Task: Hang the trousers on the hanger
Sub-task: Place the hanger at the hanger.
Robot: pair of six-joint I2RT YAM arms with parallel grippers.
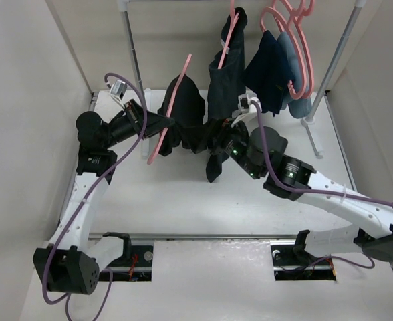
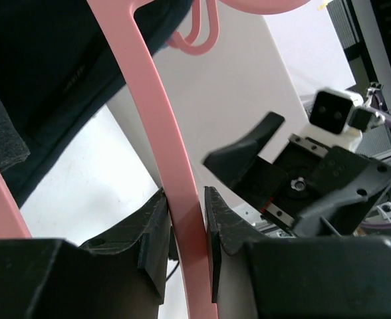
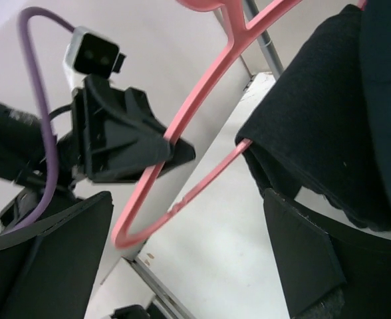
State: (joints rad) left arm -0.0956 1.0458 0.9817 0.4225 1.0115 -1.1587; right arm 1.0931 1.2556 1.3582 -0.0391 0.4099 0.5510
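Observation:
The pink hanger (image 1: 181,80) stands tilted over the table's back middle. The black trousers (image 1: 188,110) are draped over its lower bar and bunch toward the right. My left gripper (image 1: 162,124) is shut on one arm of the hanger. In the left wrist view the pink bar (image 2: 172,166) runs between the closed pads, with the trousers (image 2: 49,73) at the upper left. My right gripper (image 1: 216,142) is wide open beside the trousers' right side. In the right wrist view its fingers (image 3: 302,259) stand apart, with the cloth (image 3: 322,113) just above the right finger and the hanger (image 3: 182,126) ahead.
A clothes rack with metal poles (image 1: 331,70) crosses the back. It carries another black garment (image 1: 226,67) on a pink hanger, navy and pale-blue clothes (image 1: 277,70) and spare pink hangers (image 1: 291,20). White walls close in on both sides.

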